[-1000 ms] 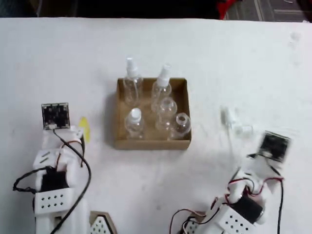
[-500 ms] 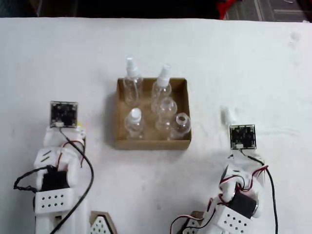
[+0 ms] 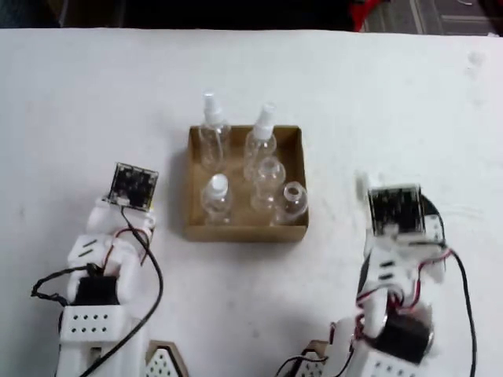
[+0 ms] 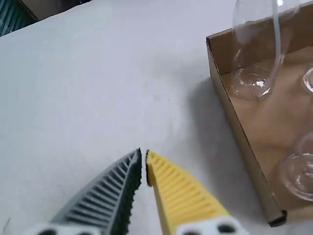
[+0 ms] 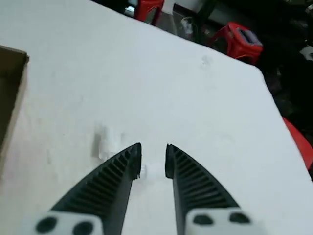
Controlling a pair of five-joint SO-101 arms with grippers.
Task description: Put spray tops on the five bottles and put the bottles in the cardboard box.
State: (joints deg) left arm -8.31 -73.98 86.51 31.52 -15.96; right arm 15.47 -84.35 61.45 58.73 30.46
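five clear bottles (image 3: 269,177) upright in cardboard box (image 3: 244,231); spray top (image 5: 105,143) outside

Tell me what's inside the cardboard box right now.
Five clear bottles stand in the cardboard box. Two carry white spray tops and one a plain white cap; two on the right arm's side look open-necked. The box's near wall hides the front bottles' bases.

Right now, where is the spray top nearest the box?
High view: the spray top lies on the table right of the cardboard box, by the right gripper.
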